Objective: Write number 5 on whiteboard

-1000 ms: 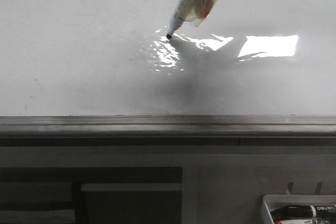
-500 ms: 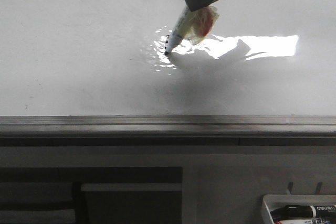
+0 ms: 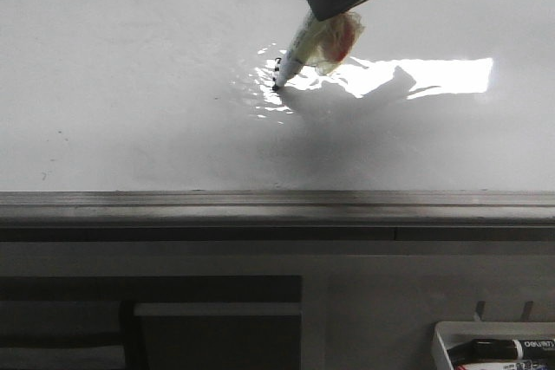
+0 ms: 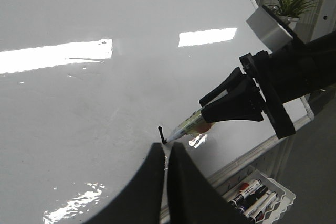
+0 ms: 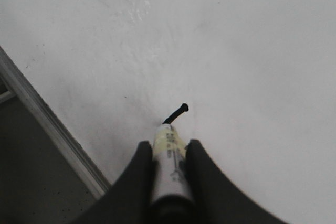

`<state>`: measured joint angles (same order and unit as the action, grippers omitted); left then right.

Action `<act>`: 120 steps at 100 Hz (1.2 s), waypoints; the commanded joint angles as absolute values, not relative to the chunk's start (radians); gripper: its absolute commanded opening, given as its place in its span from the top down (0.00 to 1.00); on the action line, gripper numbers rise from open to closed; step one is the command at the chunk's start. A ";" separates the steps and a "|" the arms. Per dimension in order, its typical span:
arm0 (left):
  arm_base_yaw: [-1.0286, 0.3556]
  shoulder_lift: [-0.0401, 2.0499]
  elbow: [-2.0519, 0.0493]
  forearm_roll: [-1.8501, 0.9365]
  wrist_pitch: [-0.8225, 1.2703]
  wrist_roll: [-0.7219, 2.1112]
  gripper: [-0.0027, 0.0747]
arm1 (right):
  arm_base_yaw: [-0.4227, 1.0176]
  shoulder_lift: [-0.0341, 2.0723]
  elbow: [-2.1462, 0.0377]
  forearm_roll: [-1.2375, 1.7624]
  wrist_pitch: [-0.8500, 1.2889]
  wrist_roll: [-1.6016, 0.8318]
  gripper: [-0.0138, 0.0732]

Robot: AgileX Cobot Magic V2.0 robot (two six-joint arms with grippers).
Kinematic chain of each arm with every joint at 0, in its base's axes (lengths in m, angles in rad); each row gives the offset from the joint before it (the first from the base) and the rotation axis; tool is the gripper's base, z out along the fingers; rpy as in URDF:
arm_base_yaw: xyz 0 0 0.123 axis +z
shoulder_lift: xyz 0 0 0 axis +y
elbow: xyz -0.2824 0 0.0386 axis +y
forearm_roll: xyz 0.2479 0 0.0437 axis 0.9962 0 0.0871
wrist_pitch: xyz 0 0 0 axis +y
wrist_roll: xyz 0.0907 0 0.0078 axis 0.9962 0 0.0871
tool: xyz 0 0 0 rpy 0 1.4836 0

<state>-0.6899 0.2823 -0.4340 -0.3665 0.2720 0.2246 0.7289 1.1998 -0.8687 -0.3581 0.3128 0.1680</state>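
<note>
The whiteboard (image 3: 130, 84) is a large glossy white board with a glare patch. My right gripper (image 3: 323, 13) reaches in from the upper right and is shut on a white marker pen (image 3: 299, 45) wrapped in yellowish tape. The pen's black tip touches the board. Of the number 5 only one short black stroke (image 4: 161, 135) shows, ending at the tip; it also shows in the right wrist view (image 5: 176, 114). In that view the right gripper (image 5: 169, 148) clamps the pen (image 5: 169, 166). My left gripper (image 4: 167, 148) is held back away from the board, jaws together and empty.
A grey metal rail (image 3: 277, 207) runs along the board's lower edge. A small white tray (image 3: 444, 340) with several markers hangs below at the right, also in the left wrist view (image 4: 281, 208). A potted plant (image 4: 289, 1) stands beyond the board's far edge.
The pen tip has moved a little down the board since a second ago, leaving the short black stroke. It has hardly moved in the last half second.
</note>
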 commanded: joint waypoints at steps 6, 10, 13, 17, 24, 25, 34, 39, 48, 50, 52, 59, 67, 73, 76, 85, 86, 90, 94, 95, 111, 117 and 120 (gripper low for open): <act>-0.688 0.292 -0.463 -0.380 0.199 0.216 0.99 | 0.717 1.178 -0.882 -0.537 0.425 0.321 0.89; -0.688 0.292 -0.463 -0.380 0.199 0.216 0.99 | 0.717 1.171 -0.882 -0.580 0.447 0.364 0.89; -0.688 0.292 -0.463 -0.378 0.199 0.216 0.99 | 0.717 1.163 -0.882 -0.591 0.456 0.383 0.89; -0.688 0.292 -0.463 -0.378 0.199 0.216 0.99 | 0.717 1.155 -0.882 -0.600 0.479 0.396 0.89; -0.688 0.292 -0.463 -0.376 0.199 0.216 0.99 | 0.717 1.139 -0.882 -0.600 0.515 0.397 0.89; -0.688 0.292 -0.463 -0.376 0.199 0.216 0.99 | 0.717 1.137 -0.882 -0.600 0.519 0.400 0.89; -0.688 0.292 -0.463 -0.376 0.199 0.216 0.99 | 0.717 1.127 -0.882 -0.558 0.553 0.403 0.89; -0.688 0.292 -0.463 -0.376 0.199 0.216 0.99 | 0.719 1.127 -0.882 -0.520 0.557 0.401 0.89; -0.688 0.292 -0.463 -0.376 0.199 0.216 0.99 | 0.754 1.133 -0.880 -0.467 0.546 0.398 0.89; -0.688 0.292 -0.463 -0.376 0.199 0.216 0.99 | 0.764 1.136 -0.880 -0.463 0.542 0.398 0.89; -0.688 0.292 -0.463 -0.376 0.199 0.218 0.99 | 0.779 1.138 -0.878 -0.463 0.535 0.398 0.89; -0.688 0.292 -0.463 -0.376 0.199 0.218 0.99 | 0.833 1.164 -0.878 -0.461 0.503 0.398 0.89; -0.688 0.292 -0.463 -0.376 0.199 0.218 0.99 | 0.872 1.207 -0.881 -0.461 0.462 0.403 0.89; -0.688 0.292 -0.463 -0.376 0.199 0.218 0.99 | 0.877 1.242 -0.891 -0.461 0.437 0.407 0.89; -0.688 0.292 -0.463 -0.376 0.199 0.218 0.99 | 0.877 1.254 -0.896 -0.461 0.424 0.420 0.89; -0.688 0.292 -0.463 -0.376 0.199 0.218 0.99 | 0.877 1.262 -0.923 -0.479 0.378 0.420 0.89; -0.688 0.292 -0.463 -0.376 0.199 0.218 0.99 | 0.877 1.262 -0.926 -0.479 0.378 0.420 0.89; -0.688 0.292 -0.463 -0.376 0.199 0.218 0.99 | 0.878 1.254 -0.941 -0.487 0.374 0.420 0.89; -0.688 0.292 -0.463 -0.376 0.199 0.218 0.99 | 0.882 1.242 -0.961 -0.495 0.372 0.420 0.89; -0.688 0.292 -0.463 -0.376 0.199 0.218 0.99 | 0.882 1.239 -0.965 -0.496 0.372 0.420 0.89; -0.688 0.292 -0.463 -0.376 0.199 0.218 0.99 | 0.898 1.154 -1.023 -0.545 0.378 0.420 0.89; -0.688 0.292 -0.463 -0.376 0.199 0.218 0.99 | 0.898 1.126 -1.027 -0.568 0.383 0.420 0.89; -0.688 0.292 -0.463 -0.376 0.199 0.218 0.99 | 0.898 1.111 -1.027 -0.589 0.399 0.420 0.89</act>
